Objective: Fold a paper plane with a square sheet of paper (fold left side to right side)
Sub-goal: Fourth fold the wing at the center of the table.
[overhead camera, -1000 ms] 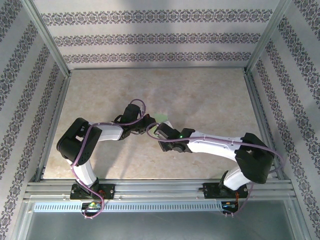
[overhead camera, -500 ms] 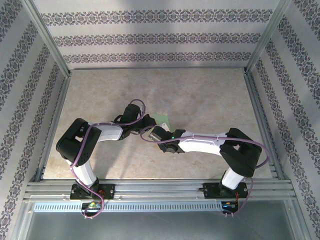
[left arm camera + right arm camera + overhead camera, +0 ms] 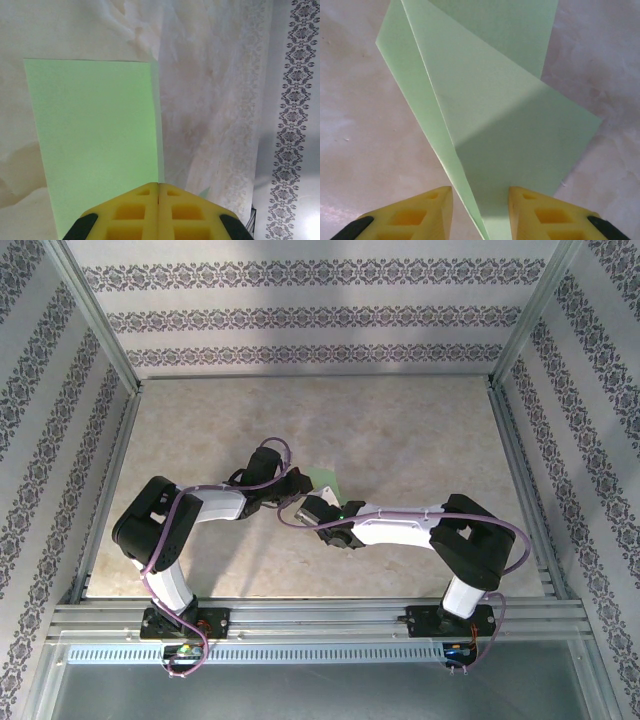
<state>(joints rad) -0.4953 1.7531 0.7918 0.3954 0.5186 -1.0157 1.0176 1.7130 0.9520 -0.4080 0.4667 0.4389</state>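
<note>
The square sheet of paper (image 3: 326,478) is pale green and lies mid-table, partly folded. In the left wrist view it (image 3: 95,135) lies flat, and my left gripper (image 3: 158,186) is shut with its yellow tips at the sheet's right edge. In the right wrist view a slanted flap of the sheet (image 3: 495,110) rises up between the fingers of my right gripper (image 3: 480,194). That gripper is open, with gaps beside the flap. From above, the left gripper (image 3: 293,486) and right gripper (image 3: 308,506) meet at the sheet's near left side. The paper plane is out of view.
The marbled table (image 3: 400,430) is walled by patterned panels and metal rails (image 3: 110,490). Both forearms lie across the near half of the table, and the right elbow (image 3: 475,550) is folded near the front right.
The right arm has slid left toward the sheet, its elbow folding in. Its jaws have narrowed around the flap. The left arm has stayed put.
</note>
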